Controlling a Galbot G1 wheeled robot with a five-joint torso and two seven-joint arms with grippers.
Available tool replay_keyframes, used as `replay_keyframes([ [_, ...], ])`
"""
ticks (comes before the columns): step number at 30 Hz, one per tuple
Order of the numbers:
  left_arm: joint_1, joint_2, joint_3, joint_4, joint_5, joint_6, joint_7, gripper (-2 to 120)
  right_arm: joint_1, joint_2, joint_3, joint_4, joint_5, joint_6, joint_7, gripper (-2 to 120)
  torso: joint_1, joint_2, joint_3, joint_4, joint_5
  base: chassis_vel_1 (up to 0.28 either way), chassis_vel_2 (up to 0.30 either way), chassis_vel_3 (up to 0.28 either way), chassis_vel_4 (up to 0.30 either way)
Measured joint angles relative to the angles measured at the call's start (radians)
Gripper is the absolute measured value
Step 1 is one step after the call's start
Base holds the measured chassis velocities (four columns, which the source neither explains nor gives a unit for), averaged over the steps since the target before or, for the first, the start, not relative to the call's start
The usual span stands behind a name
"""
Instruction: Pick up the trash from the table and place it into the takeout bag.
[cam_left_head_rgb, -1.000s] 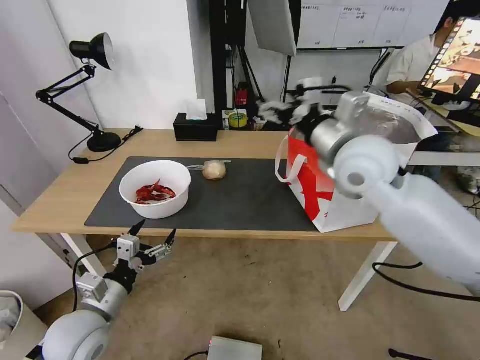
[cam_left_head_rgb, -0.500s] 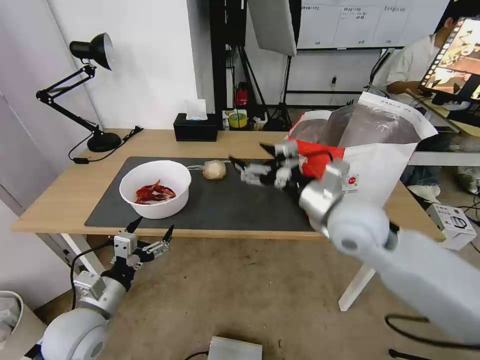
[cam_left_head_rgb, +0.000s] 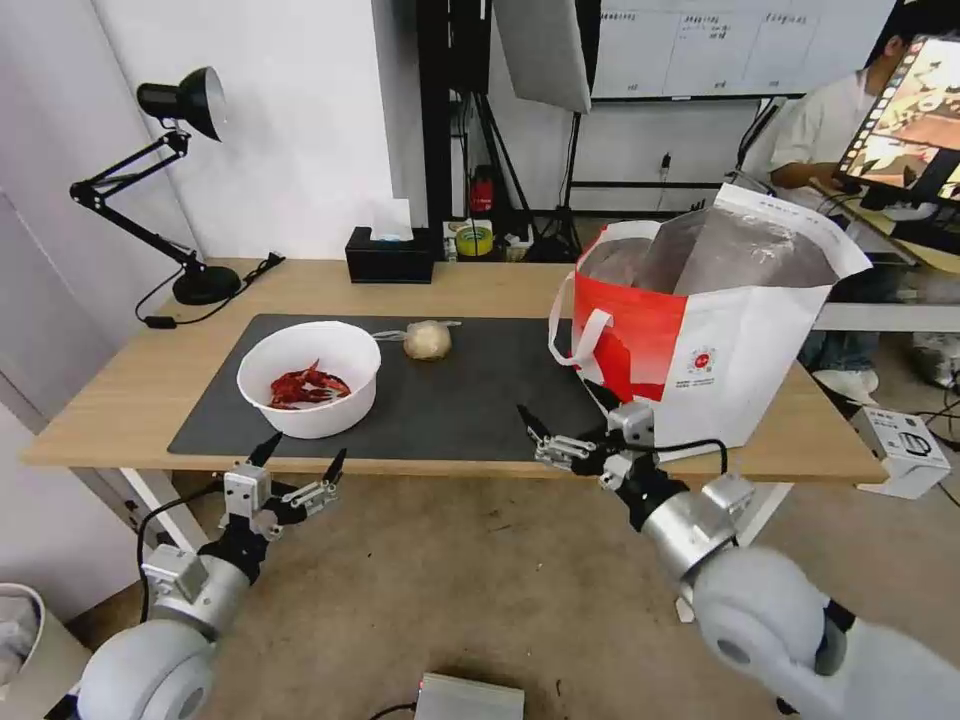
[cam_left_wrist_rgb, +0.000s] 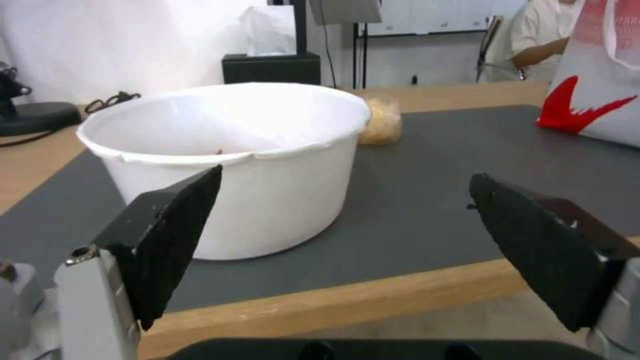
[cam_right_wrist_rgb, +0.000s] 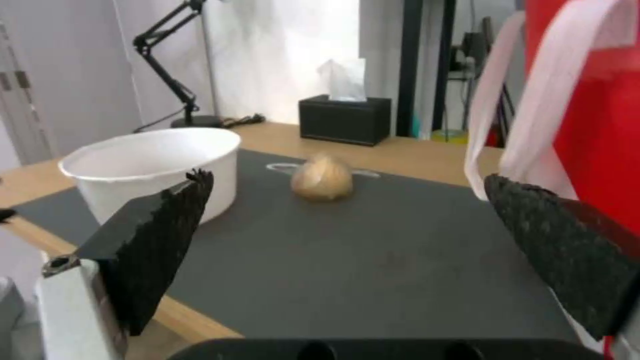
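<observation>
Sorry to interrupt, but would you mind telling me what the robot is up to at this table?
It is clearing trash into the takeout bag, which stands open at the table's right end. Right now neither gripper holds anything: the right gripper hangs open at the front edge beside the bag, and the left gripper hangs open just below the edge in front of the white bowl of crayfish shells. The bowl and the clear bag with a beige lump sit on the dark mat.
</observation>
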Motion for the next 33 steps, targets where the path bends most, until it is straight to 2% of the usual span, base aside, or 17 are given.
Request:
replay_keyframes([
  [7, 0.012, -0.011, -0.006, -0.006, 0.009, 0.000, 0.000, 100, -0.052, 0.010, -0.003, -0.021, -0.044, 0.017, 0.040, 100, 0.000, 0.000, 0.000, -0.0001, 0.0000, 0.000, 0.000, 0.000, 0.000],
  [33, 0.005, -0.005, -0.005, 0.011, 0.011, 0.000, -0.003, 100, -0.142, 0.059, -0.006, -0.091, -0.110, 0.020, 0.074, 100, 0.000, 0.000, 0.000, -0.0001, 0.0000, 0.000, 0.000, 0.000, 0.000],
])
